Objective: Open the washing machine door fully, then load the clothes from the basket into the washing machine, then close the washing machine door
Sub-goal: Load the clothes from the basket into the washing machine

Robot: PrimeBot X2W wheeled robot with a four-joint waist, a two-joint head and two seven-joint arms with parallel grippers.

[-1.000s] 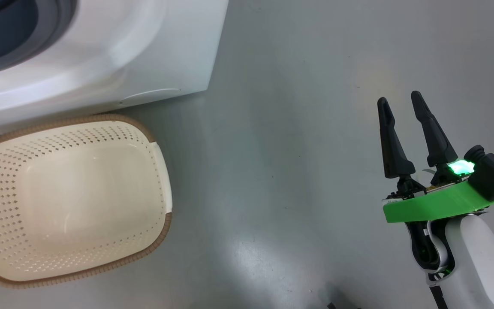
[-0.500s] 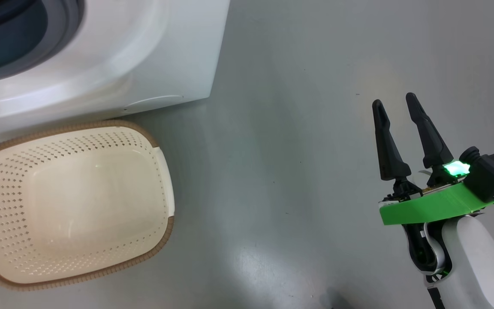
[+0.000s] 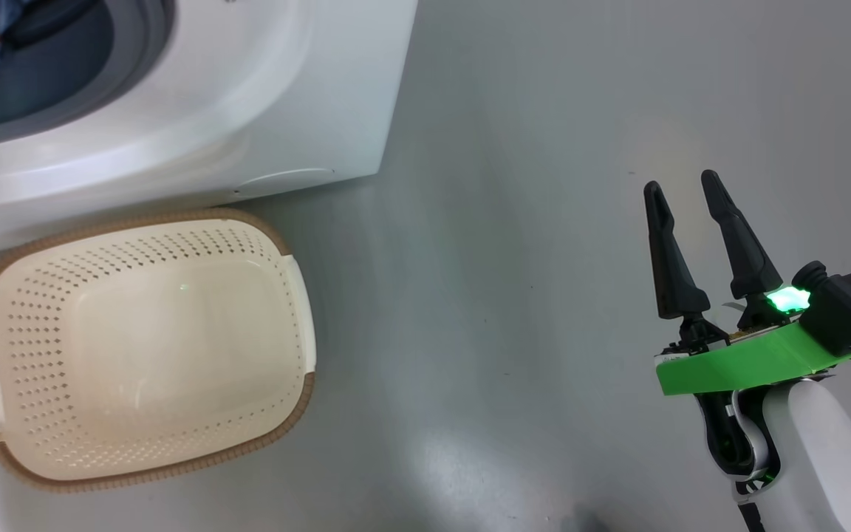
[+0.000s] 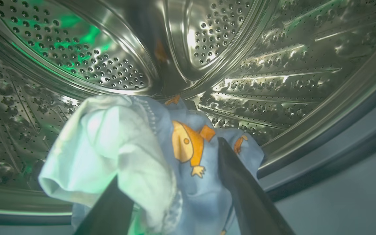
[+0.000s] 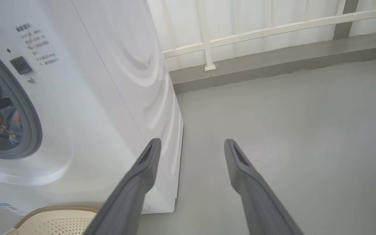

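L gripper [image 4: 170,160] sits inside steel drum [image 4: 273,65], fingers spread wide w/ clothes [image 4: 191,189] (blue fabric, orange figures, a white part) bunched betw. them; can't tell if either finger presses the cloth. R gripper [image 3: 684,185] is wide open, nothing in it, hanging over grey floor [image 3: 507,295] well to the right of washer [image 3: 285,111]. On the floor just in front of washer base stands the basket [image 3: 300,399], cream w/ brown rim.
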